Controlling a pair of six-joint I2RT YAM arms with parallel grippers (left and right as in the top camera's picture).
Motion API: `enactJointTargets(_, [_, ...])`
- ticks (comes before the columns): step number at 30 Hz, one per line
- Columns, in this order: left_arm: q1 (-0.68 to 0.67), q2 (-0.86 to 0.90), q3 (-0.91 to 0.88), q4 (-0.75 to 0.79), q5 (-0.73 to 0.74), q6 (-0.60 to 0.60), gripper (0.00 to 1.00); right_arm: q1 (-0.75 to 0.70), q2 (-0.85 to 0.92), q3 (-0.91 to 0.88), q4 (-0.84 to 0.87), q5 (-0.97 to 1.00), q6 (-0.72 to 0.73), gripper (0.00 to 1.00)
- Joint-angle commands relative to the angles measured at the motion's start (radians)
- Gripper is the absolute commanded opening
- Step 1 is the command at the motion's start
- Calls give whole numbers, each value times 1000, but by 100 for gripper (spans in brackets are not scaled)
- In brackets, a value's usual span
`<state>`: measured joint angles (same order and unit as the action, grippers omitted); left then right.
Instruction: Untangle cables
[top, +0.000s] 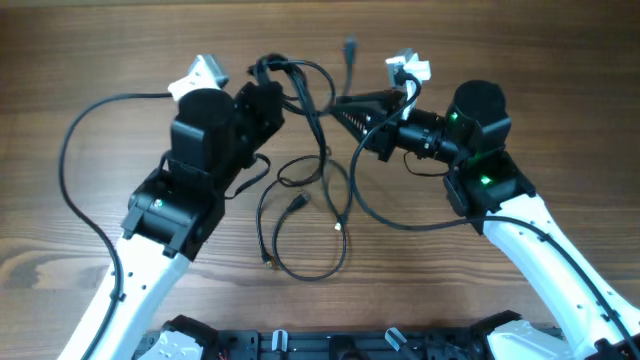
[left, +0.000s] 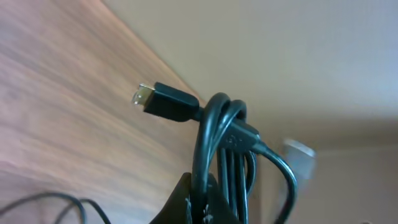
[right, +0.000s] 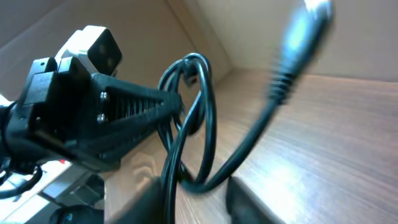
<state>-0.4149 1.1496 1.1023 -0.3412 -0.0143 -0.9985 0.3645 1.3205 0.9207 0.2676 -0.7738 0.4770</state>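
Note:
Thin black cables (top: 335, 195) lie in loose loops on the wooden table between my two arms, with small plug ends (top: 298, 203) near the middle. My left gripper (top: 268, 85) holds a bunch of the cable loops off the table; in the left wrist view it (left: 205, 202) is shut on them, and a silver-tipped plug (left: 144, 96) sticks out above. My right gripper (top: 338, 104) points left toward that bunch. In the right wrist view its jaws (right: 198, 205) stand apart, with a cable strand (right: 186, 149) running between them along the left finger (right: 146, 202). A blurred plug (right: 305, 25) hangs beyond.
Thicker robot wiring (top: 400, 222) arcs out from the left arm (top: 72, 185) and below the right arm. A plug end (top: 350, 47) hangs in the air over the far side of the table. A black rail (top: 330, 345) runs along the near edge.

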Motion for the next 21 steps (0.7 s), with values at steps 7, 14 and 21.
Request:
enactJointTargets(7, [18, -1, 11, -35, 93, 468, 4, -3, 0, 0, 13, 117, -3, 59])
enactJointTargets(14, [18, -1, 11, -33, 167, 546, 4, -3, 0, 0, 69, 73, -93, 66])
enactJointTargets(21, [18, -1, 11, 18, 301, 576, 4, -3, 0, 0, 67, -87, -189, 73])
